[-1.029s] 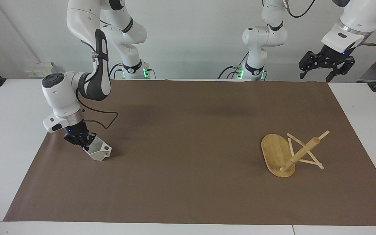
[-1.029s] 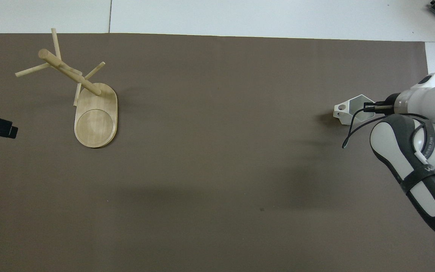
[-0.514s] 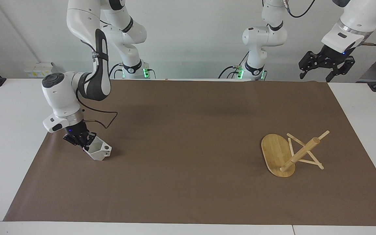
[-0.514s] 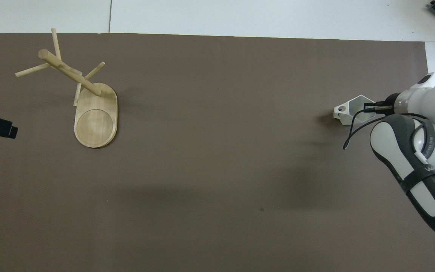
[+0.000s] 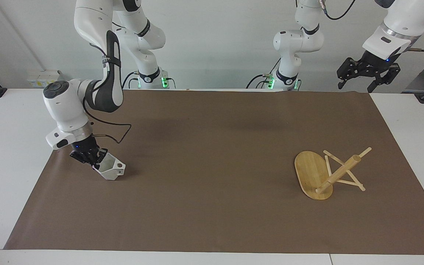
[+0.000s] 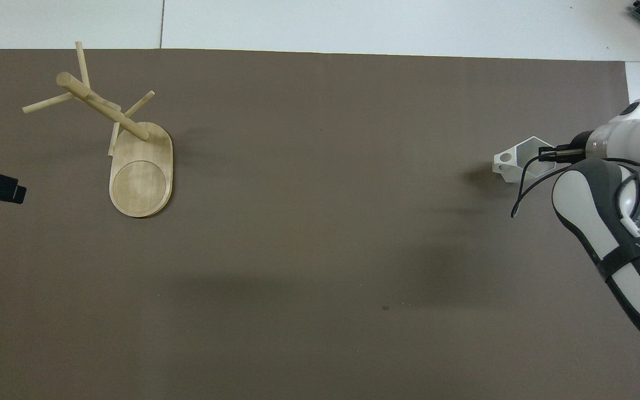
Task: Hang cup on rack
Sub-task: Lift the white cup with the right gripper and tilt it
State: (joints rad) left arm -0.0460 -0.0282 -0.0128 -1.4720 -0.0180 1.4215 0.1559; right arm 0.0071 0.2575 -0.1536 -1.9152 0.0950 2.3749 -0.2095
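**Cup pinched at my right arm's end of the mat; rack stands at the other end**

I am the pair of arms at this table. My right gripper (image 5: 95, 162) is pressed together on the rim wall of the cup (image 5: 112, 170), one finger inside the mouth and one outside. The cup is white and faceted, and I hold it tilted: its hexagonal mouth faces up and toward my right arm, its bottom slants down toward the mat, and its blocky handle with the round hole points toward the middle of the table. Whether its lowest corner touches the mat or hangs just above it I cannot tell; a small shadow lies close under it.

The cup is near the edge of the brown mat (image 5: 212, 206) at my right arm's end. White tabletop (image 5: 9, 147) shows just outside that edge.

The rack (image 5: 313, 173) stands on the mat well apart from the cup, toward my left arm's end. Its oval bamboo base lies flat, with the long way of the oval running from nearer me to farther from me. The thick post rises from the end of the base farther from me, and thin pegs cross it near the top, sticking out in several directions.

Between cup and rack the mat is a wide bare stretch.

My left gripper (image 5: 367, 75) waits raised over the mat near the middle of its edge at my left arm's end, its fingers spread apart and holding nothing.
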